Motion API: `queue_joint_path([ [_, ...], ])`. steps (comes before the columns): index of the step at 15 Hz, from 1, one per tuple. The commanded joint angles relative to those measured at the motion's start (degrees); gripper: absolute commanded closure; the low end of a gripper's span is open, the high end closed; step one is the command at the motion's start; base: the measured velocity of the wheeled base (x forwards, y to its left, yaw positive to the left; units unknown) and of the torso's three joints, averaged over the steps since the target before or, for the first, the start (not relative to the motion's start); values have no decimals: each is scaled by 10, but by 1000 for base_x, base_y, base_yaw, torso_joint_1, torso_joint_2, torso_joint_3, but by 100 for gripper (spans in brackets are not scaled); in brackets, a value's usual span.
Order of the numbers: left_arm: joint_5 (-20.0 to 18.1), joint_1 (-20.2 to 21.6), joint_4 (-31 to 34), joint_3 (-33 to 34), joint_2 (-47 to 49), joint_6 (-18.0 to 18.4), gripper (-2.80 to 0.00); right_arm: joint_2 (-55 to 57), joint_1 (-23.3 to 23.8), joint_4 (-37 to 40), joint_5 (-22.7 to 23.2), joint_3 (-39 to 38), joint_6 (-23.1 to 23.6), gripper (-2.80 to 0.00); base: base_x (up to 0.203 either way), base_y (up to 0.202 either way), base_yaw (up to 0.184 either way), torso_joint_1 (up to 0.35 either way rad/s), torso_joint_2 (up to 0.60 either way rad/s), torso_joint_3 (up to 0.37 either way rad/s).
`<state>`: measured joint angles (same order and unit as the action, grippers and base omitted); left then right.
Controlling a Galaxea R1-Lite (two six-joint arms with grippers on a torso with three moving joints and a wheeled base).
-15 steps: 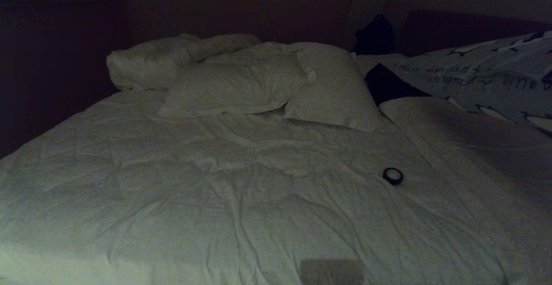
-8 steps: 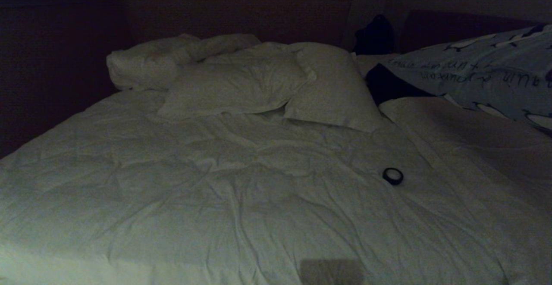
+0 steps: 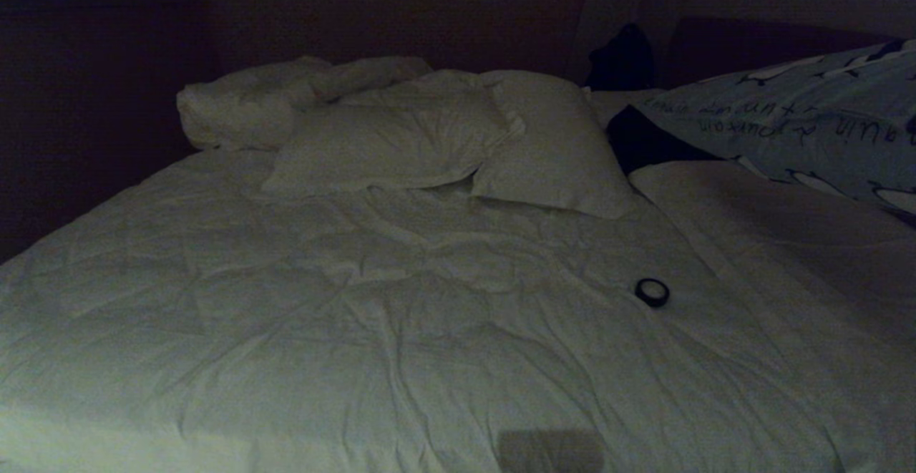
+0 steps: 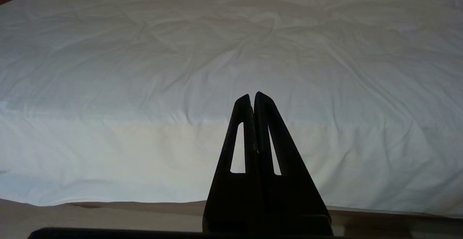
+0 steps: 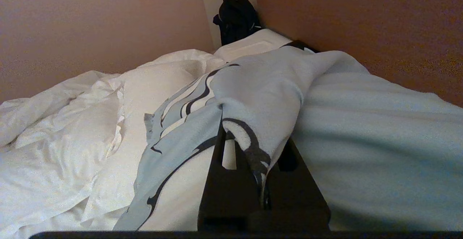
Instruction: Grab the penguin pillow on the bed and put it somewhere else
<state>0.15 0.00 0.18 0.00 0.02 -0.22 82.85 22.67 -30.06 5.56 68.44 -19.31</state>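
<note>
The penguin pillow (image 3: pixel 801 129) hangs at the far right of the bed (image 3: pixel 358 330), lifted clear of the white duvet along most of its visible length, with its printed script and penguins facing the head camera. Compared with a second ago it has hardly moved. That suggests the pillow is being held still and the grip is holding.

In the right wrist view the right hand (image 5: pixel 258 148) is clamped on a fold of the pillow's fabric, the cloth bunched over and between its black fingers (image 5: pixel 220 174) and draping away on both sides. The right hand itself lies outside the head view.

The left hand (image 4: pixel 252 99) is parked near the foot of the bed, its fingers pressed together on nothing, pointing across the bare duvet.

The white pillows (image 3: pixel 429 137) and a small dark ring (image 3: pixel 652 292) on the duvet have not shifted. The pillow still needs carrying off and setting down elsewhere; since only a fold is pinched, the heavy body may sag or slip.
</note>
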Motion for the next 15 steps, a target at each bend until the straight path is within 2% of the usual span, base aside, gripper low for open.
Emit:
queue_joint_path([
  [1,0,0,0,1,0,0,0,2,0,-3,1,1,-1,0,0,0,0,0,0,0],
  [5,0,0,0,1,0,-1,0,2,0,-3,1,0,0,0,1,24,-3,1,1,0],
  [15,0,0,0,1,0,-1,0,2,0,-3,1,0,0,0,0,194,0,3,2,0],
])
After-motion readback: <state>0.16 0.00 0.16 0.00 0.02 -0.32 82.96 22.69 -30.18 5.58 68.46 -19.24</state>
